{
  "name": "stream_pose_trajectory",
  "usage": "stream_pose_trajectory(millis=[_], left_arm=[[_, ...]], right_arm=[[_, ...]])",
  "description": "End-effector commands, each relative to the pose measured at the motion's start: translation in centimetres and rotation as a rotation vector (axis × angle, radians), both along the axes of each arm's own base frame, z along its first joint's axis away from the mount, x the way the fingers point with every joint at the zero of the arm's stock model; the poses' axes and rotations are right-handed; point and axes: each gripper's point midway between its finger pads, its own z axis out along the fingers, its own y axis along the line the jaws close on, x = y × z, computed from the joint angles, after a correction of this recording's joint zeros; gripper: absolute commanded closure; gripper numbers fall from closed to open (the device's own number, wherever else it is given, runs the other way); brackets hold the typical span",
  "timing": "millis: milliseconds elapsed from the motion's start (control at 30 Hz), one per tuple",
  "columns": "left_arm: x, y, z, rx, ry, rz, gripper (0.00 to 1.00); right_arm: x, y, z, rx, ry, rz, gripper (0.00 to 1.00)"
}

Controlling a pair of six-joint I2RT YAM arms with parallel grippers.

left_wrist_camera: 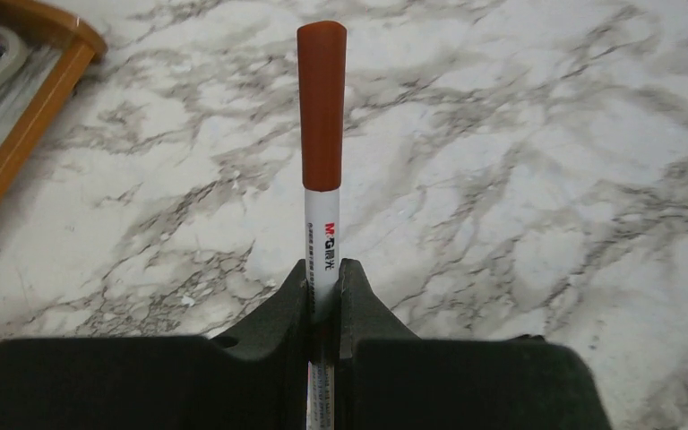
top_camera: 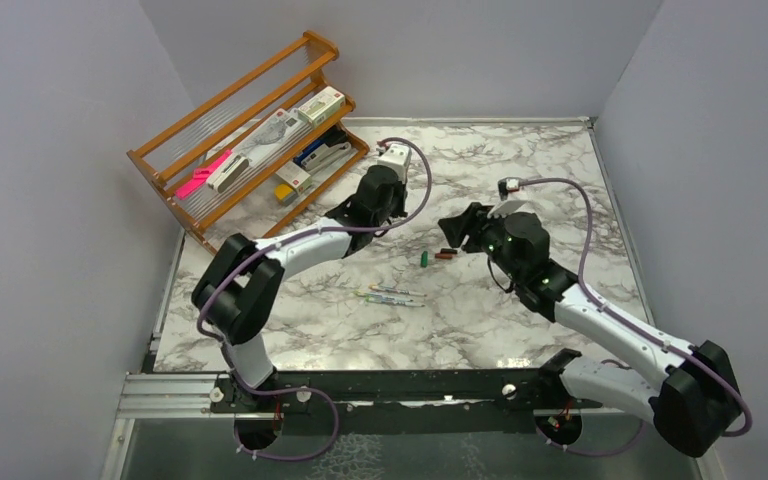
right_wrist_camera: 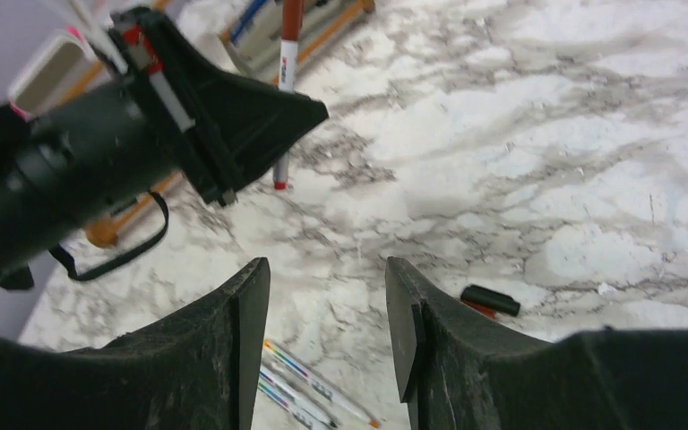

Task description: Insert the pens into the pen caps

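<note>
My left gripper (left_wrist_camera: pixel 324 269) is shut on a white pen (left_wrist_camera: pixel 322 237) that wears a red-brown cap (left_wrist_camera: pixel 322 107) on its far end. The right wrist view shows that pen (right_wrist_camera: pixel 285 72) standing upright in the left gripper (right_wrist_camera: pixel 309 112), its lower tip well above the table. My right gripper (right_wrist_camera: pixel 327 269) is open and empty, a short way from the left gripper (top_camera: pixel 390 215). Three uncapped pens (top_camera: pixel 390 293) lie side by side on the table, also showing below the right gripper as pens (right_wrist_camera: pixel 313 390). A green cap (top_camera: pixel 425 259) and a red-brown cap (top_camera: pixel 447 254) lie near the right gripper (top_camera: pixel 463 225).
An orange wooden rack (top_camera: pixel 250 130) with stationery, among it a pink marker (top_camera: pixel 203 175), stands at the back left, close behind the left arm. A dark cap (right_wrist_camera: pixel 490 300) lies right of my right fingers. Grey walls enclose the marble table (top_camera: pixel 520 310).
</note>
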Motion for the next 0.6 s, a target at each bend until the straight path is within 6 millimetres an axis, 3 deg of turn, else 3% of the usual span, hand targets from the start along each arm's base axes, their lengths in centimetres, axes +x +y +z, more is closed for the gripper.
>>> stream_pose_trajectory(millis=[0, 300, 400, 567], left_arm=[[0.9, 3.0, -6.4, 0.113, 0.226, 0.097, 1.00], [0.7, 4.0, -12.1, 0.274, 0.422, 0.125, 1.00], [1.1, 4.1, -11.9, 0.264, 0.434, 0.147, 0.98], [1.1, 3.9, -12.7, 0.247, 0.466, 0.147, 0.84]], right_arm=[[0.3, -0.3, -3.7, -0.132, 0.088, 0.004, 0.51], [-0.3, 1.8, -7.5, -0.153, 0.162, 0.122, 0.52], [-0.5, 2.1, -8.3, -0.150, 0.181, 0.139, 0.52], [-0.7, 2.2, -9.3, -0.174, 0.203, 0.157, 0.52]])
